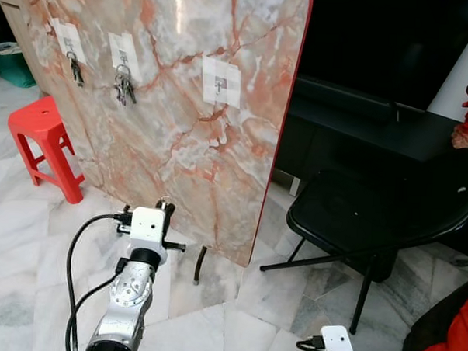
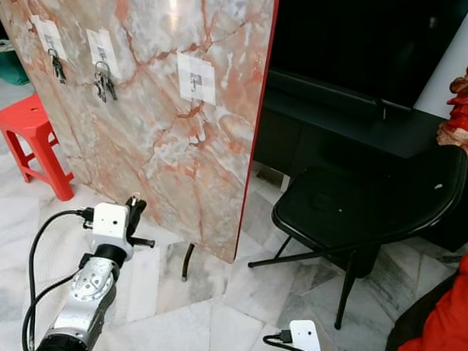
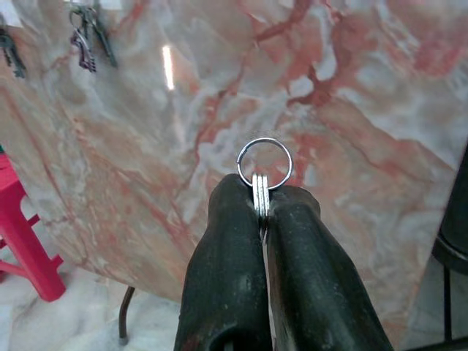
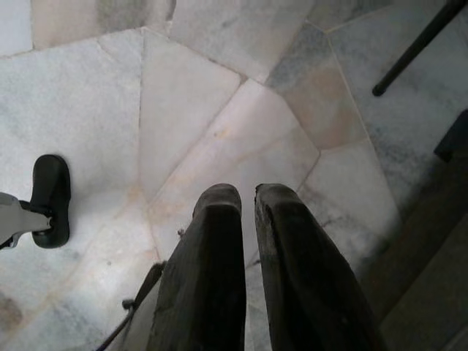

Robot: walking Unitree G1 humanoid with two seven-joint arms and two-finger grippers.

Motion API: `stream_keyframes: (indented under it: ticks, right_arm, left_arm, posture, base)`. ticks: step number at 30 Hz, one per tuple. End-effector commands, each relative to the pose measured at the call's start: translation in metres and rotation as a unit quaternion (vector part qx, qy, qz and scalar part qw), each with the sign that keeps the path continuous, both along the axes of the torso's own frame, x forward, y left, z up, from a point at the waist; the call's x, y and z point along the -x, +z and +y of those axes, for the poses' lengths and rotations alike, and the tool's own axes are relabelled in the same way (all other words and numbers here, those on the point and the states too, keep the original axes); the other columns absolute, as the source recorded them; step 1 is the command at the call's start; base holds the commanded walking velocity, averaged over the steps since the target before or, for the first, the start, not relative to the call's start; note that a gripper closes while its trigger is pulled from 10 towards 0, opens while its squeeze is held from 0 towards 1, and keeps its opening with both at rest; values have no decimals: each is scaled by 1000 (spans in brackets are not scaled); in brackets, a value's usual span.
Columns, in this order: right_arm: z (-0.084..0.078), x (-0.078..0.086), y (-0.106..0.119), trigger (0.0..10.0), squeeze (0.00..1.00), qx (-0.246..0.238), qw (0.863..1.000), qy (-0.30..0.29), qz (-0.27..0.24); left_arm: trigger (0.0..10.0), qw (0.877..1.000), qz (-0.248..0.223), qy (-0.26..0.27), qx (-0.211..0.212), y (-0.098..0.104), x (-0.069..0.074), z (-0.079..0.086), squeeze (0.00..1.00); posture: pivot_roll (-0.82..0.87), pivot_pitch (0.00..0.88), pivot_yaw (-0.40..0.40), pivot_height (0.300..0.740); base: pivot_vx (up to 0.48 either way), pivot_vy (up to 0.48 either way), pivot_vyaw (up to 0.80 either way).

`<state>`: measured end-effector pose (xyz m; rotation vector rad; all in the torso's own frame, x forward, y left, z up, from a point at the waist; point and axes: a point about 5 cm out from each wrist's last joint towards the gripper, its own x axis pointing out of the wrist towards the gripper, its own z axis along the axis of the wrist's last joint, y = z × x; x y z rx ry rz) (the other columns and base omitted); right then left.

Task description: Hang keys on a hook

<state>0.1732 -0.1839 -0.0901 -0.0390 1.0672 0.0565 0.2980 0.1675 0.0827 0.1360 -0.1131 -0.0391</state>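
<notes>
On marble board (image 1: 181, 134): 3 hooks | 2 key bunches | left tool (image 3: 262, 201) pinches 1 key ring (image 3: 264, 162)

A tall marble-patterned board (image 1: 183, 103) stands on thin dark legs on the pale marble tile floor (image 1: 212, 322). Three white hook patches are stuck to the board: the far left one (image 1: 69, 38) and the middle one (image 1: 124, 52) each carry hanging keys, the right one (image 1: 221, 82) is bare. A red stool (image 1: 45, 140) stands on the floor at left, a black chair (image 1: 380, 209) at right.
</notes>
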Motion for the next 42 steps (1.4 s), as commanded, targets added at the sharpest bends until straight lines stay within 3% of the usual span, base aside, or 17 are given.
stream_keyframes:
  ticks: [1, 42]
  right_arm:
    - [-1, -1, 1, 10000, 0, -1, 1000, -7, -2]
    - [-1, -3, 1, 10000, 0, 10, 1000, 20, -2]
  left_arm:
    - [10000, 1000, -3, 1, 5, 4, -2, 3, 0]
    - [10000, 1000, -5, -8, 3, 10, -2, 2, 0]
  posture:
    - [36, 0, -55, 740]
    - [35, 0, -52, 740]
  base:
    - [277, 0, 0]
    - [298, 0, 71]
